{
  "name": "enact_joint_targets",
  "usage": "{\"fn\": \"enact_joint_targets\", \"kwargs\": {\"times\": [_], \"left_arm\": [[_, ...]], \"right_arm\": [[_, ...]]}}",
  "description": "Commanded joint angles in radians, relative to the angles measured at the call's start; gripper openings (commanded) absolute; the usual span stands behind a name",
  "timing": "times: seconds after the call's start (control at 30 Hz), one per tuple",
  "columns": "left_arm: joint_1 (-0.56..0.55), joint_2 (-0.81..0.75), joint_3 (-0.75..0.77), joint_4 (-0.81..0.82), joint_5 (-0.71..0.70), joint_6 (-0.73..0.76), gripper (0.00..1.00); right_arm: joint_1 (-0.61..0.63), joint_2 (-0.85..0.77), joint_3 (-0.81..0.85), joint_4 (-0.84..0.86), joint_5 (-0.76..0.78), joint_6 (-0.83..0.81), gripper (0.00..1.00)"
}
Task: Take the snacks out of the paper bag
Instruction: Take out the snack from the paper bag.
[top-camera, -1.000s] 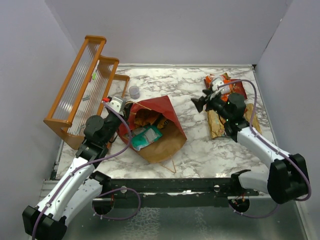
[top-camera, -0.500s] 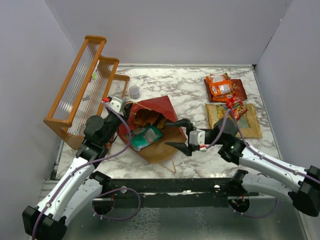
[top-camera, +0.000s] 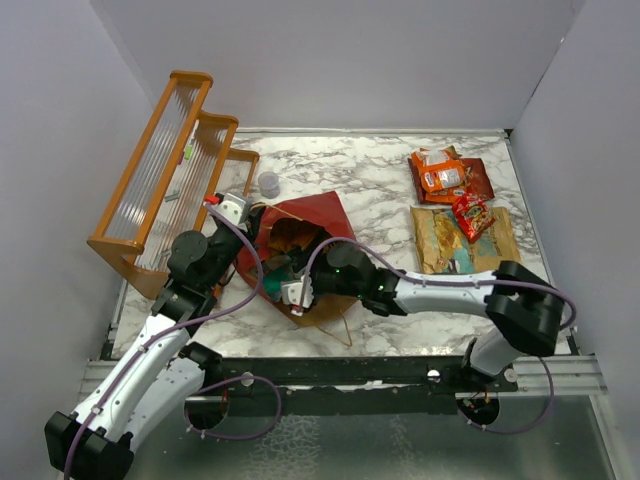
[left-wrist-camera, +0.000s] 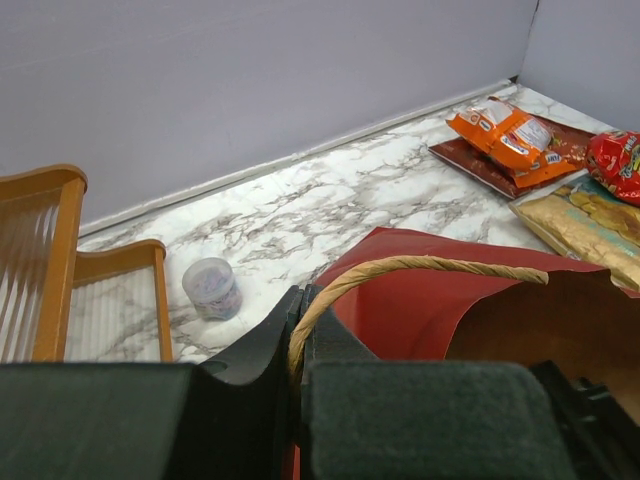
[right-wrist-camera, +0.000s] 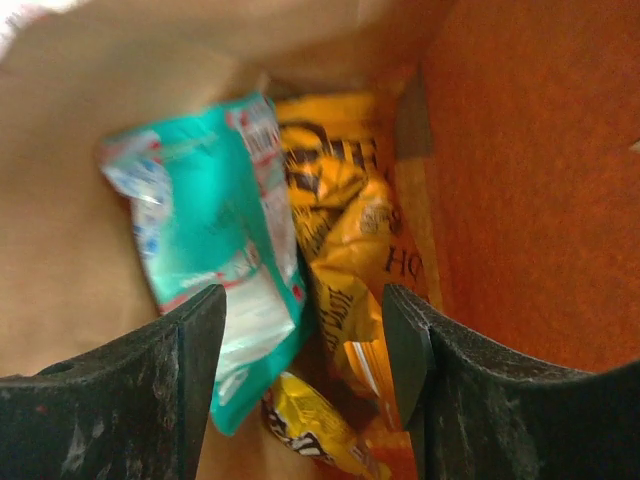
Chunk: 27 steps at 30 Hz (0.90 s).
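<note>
The paper bag (top-camera: 318, 213) lies on its side mid-table, dark red outside, brown inside, mouth toward the front right. My left gripper (top-camera: 248, 222) is shut on its twine handle (left-wrist-camera: 420, 265) at the rim (left-wrist-camera: 300, 330). My right gripper (top-camera: 283, 280) is open inside the bag mouth. Its jaws (right-wrist-camera: 305, 340) straddle a teal packet (right-wrist-camera: 200, 220) and an orange-yellow packet (right-wrist-camera: 345, 230), with a small yellow packet (right-wrist-camera: 310, 430) below. Out on the right lie an orange packet (top-camera: 440, 176) on the dark red Doritos bag (top-camera: 480, 180), and a small red packet (top-camera: 470, 214) on a large chip bag (top-camera: 450, 245).
An orange wooden rack (top-camera: 170, 165) stands at the far left, close to my left arm. A small clear jar (top-camera: 268, 184) sits between the rack and the bag. Walls close the table at the back and right.
My right arm swung from the packets at the far right across to the bag, and its open gripper went into the bag mouth. The small red packet now lies on the chip bag. The left arm held still.
</note>
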Motion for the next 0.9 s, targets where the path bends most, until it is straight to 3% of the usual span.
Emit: {"fn": "enact_joint_targets", "kwargs": {"times": [0.0, 0.1, 0.6, 0.87], "left_arm": [[0.002, -0.015, 0.017, 0.004, -0.027, 0.001, 0.00], [0.003, -0.016, 0.016, 0.005, -0.030, 0.002, 0.00], [0.003, -0.023, 0.015, 0.007, -0.034, 0.003, 0.00], [0.004, -0.021, 0.015, 0.006, -0.034, 0.004, 0.00]], "right_arm": [[0.011, 0.153, 0.092, 0.089, 0.338, -0.114, 0.63], [0.011, 0.221, 0.119, 0.143, 0.444, -0.143, 0.64], [-0.042, 0.413, 0.230, 0.176, 0.535, -0.174, 0.60], [-0.057, 0.445, 0.262, 0.198, 0.539, -0.188, 0.46]]}}
